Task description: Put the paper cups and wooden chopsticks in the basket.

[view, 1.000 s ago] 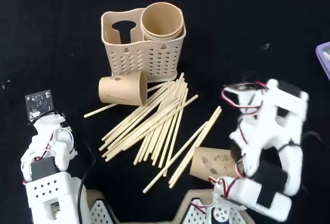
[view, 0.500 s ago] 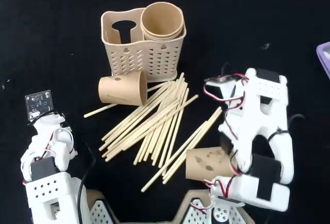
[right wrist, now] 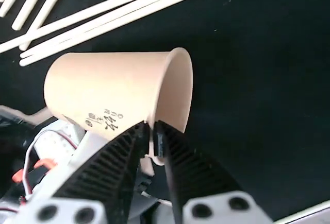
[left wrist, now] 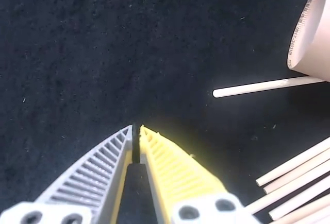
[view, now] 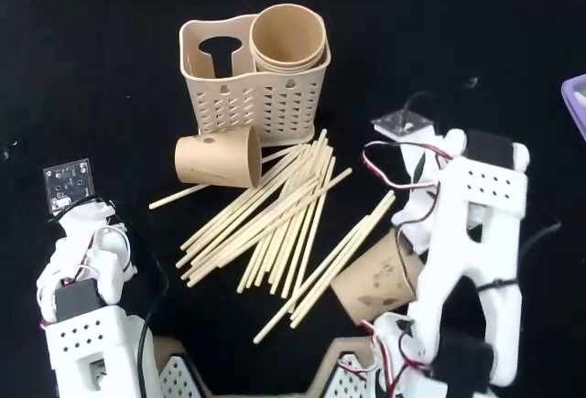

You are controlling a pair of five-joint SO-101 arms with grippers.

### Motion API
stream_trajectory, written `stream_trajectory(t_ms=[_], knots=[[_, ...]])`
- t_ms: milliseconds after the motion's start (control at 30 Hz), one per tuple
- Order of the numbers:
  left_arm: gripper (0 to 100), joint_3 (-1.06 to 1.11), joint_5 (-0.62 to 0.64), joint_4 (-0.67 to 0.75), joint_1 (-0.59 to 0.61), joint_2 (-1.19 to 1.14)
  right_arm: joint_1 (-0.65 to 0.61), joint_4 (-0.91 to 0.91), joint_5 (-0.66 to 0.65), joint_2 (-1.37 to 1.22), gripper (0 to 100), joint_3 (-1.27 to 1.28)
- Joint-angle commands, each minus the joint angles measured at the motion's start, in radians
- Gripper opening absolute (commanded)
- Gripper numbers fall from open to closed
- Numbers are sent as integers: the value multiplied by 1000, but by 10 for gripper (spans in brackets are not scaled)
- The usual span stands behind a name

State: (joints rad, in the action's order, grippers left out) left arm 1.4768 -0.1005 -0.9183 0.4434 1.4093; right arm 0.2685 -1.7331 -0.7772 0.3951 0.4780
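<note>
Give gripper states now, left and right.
Left gripper: closed, holding nothing.
Right gripper: closed on the rim of a paper cup.

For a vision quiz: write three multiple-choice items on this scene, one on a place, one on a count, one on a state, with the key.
1. Where is the stack of brown paper cups? A) in one compartment of the beige perforated plastic basket; B) beside the basket; C) behind the basket.
2. How many paper cups are outside the basket? A) one; B) two; C) four.
3. How is the right gripper? A) open, empty; B) shut on a paper cup's rim; C) shut, empty.
Key: 1A, the stack stands inside it. 2B, the cup on its side lies by the basket, the held cup is in the gripper. 3B, it pinches the rim.
</note>
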Motion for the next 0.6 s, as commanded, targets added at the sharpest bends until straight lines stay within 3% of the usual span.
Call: stream_trajectory(t_ms=[0,333,567], knots=[[29,-7,9,20,-13,11,21,-34,26,88,11,-105],[29,-5,9,17,-13,11,26,-23,25,166,11,-383],[29,-5,9,15,-13,11,23,235,35,33,11,-340]])
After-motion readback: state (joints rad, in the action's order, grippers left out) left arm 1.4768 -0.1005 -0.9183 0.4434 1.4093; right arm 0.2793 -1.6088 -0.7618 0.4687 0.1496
